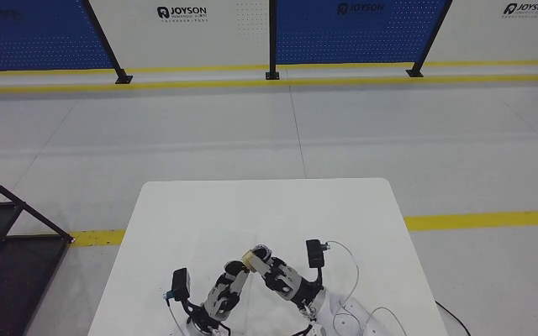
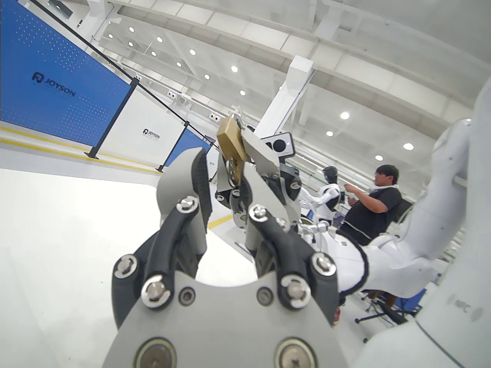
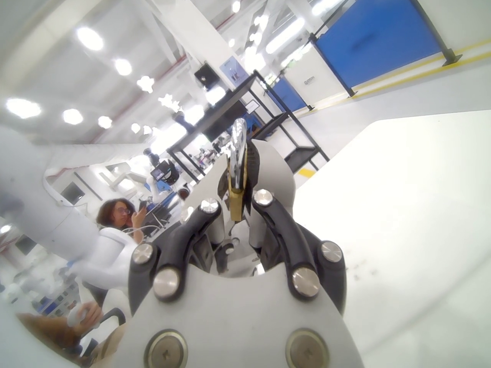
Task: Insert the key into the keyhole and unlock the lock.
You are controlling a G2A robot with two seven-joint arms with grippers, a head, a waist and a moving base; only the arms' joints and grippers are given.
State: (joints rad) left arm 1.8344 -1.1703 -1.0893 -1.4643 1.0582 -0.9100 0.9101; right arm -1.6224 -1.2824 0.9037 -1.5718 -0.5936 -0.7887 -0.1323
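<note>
Right gripper clamps the brass lock between its fingers; left gripper gapes open just beside it.

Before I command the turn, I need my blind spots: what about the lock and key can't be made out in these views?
- Keyhole of the brass padlock: left wrist view, hidden by the right hand's grey fingers gripping it.
- Key seating: a small silver metal piece under the padlock, partly hidden by the left hand; inserted or not, unclear.
- Top view: padlock too small, crowded by both hands.
</note>
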